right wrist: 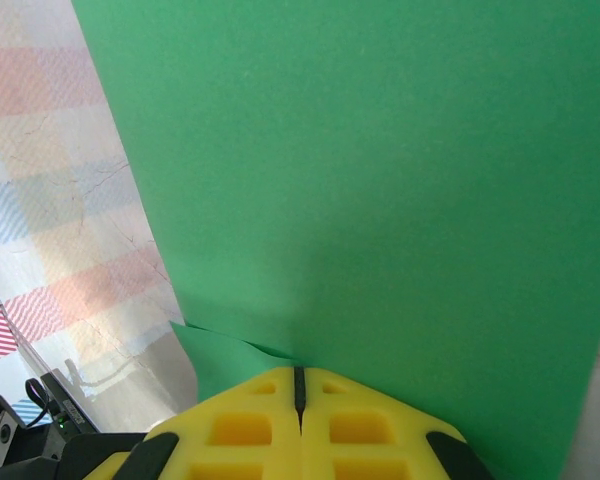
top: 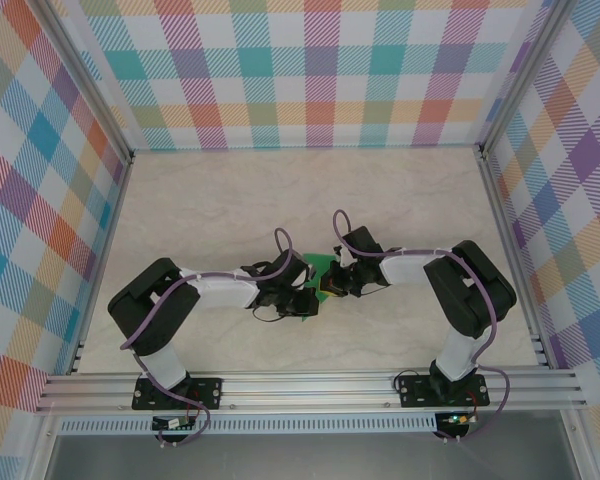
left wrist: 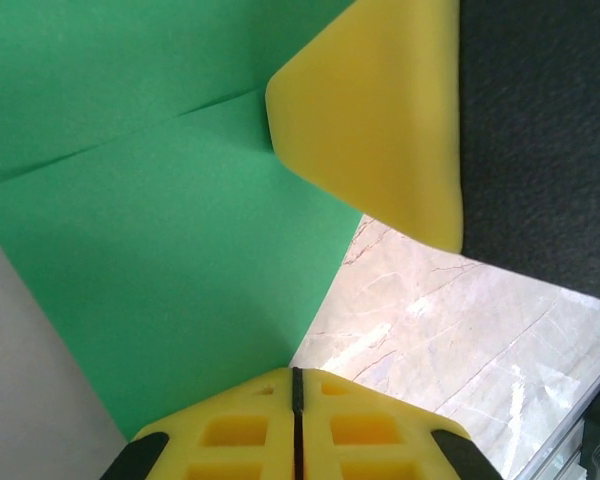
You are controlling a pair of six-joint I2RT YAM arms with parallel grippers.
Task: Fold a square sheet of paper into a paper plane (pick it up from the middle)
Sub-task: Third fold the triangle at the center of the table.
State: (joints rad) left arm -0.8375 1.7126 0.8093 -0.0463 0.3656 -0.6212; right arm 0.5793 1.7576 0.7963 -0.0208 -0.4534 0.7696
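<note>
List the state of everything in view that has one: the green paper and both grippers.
square sheet of paper: gripped by both grippers, one straight crease showing, not yet plane-shaped
left gripper: shut on the square sheet of paper
right gripper: shut on the square sheet of paper

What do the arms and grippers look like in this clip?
The left arm and right arm have black joint housings, white links and purple cables. The left gripper and right gripper have yellow fingers with square recesses.
</note>
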